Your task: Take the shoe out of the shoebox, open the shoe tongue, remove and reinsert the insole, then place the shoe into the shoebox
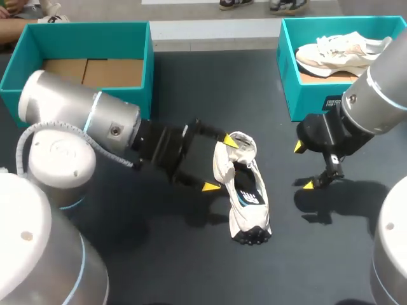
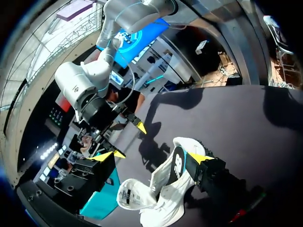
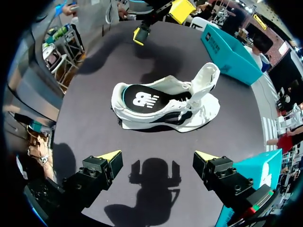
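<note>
Shoe [image 1: 245, 190], one, white, stands on its sole near the middle of the dark desk [image 1: 159, 254]. Its tongue [image 3: 206, 78] is lifted and a dark insole [image 3: 142, 99] shows inside. Two teal boxes stand at the far edge. The left shoebox [image 1: 76, 33], at eleven o'clock, shows brown cardboard. The right shoebox [image 1: 305, 95], at two o'clock, holds a second pale shoe [image 1: 337, 54], partly hidden by the right arm [image 1: 381, 95]. The left arm [image 1: 82, 117] comes in from nine o'clock. The left jaws stand wide, one finger right at the shoe's opening, though whether it touches is hard to tell; the other is apart from the shoe. The right jaws, at three o'clock of the shoe, hang wide above the desk.
</note>
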Controlling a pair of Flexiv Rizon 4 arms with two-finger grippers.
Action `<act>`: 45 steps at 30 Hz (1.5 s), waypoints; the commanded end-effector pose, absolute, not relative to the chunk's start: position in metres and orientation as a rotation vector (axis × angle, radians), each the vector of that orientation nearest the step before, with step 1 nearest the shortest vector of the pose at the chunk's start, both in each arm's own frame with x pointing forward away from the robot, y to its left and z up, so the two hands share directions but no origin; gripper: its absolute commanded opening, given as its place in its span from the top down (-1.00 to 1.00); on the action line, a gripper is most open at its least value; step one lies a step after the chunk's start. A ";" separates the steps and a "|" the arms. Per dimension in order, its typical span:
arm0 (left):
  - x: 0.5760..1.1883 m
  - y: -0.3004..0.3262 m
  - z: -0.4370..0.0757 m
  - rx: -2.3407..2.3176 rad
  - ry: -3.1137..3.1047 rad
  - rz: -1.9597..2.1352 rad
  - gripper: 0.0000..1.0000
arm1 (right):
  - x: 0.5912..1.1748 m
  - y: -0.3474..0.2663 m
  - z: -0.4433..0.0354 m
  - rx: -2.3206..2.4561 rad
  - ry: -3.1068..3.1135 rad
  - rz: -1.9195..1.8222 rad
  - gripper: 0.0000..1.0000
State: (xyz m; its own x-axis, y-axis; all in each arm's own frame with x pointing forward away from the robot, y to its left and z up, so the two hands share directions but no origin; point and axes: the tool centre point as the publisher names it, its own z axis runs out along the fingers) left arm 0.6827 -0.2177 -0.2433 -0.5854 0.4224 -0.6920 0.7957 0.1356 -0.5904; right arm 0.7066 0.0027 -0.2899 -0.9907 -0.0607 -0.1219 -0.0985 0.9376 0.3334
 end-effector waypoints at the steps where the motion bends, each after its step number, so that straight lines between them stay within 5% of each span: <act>1: 0.689 -0.218 -0.240 1.437 2.235 -1.341 -1.00 | 0.698 -0.027 -0.243 -0.122 2.972 0.561 -1.00; 13: 0.689 -0.218 -0.240 1.437 2.235 -1.341 -1.00 | 0.714 -0.057 -0.172 -0.168 2.949 0.466 -1.00; 23: 0.702 -0.211 -0.236 1.715 2.372 -1.131 -1.00 | 0.715 -0.058 -0.169 -0.169 2.944 0.453 -1.00; 24: 0.705 -0.212 -0.236 1.743 2.389 -1.104 -0.59 | 0.715 -0.058 -0.169 -0.169 2.944 0.453 -1.00; 25: 0.707 -0.213 -0.237 1.793 2.376 -1.054 0.26 | 0.715 -0.058 -0.169 -0.169 2.944 0.453 -1.00; 26: 0.708 -0.214 -0.238 1.833 2.399 -1.036 0.80 | 0.715 -0.058 -0.169 -0.169 2.944 0.453 -1.00; 27: 0.709 -0.215 -0.240 1.895 2.385 -1.000 1.00 | 0.715 -0.058 -0.169 -0.169 2.944 0.453 -1.00; 45: 0.712 -0.250 -0.285 2.307 2.333 -0.248 1.00 | 0.715 -0.058 -0.169 -0.169 2.944 0.453 -1.00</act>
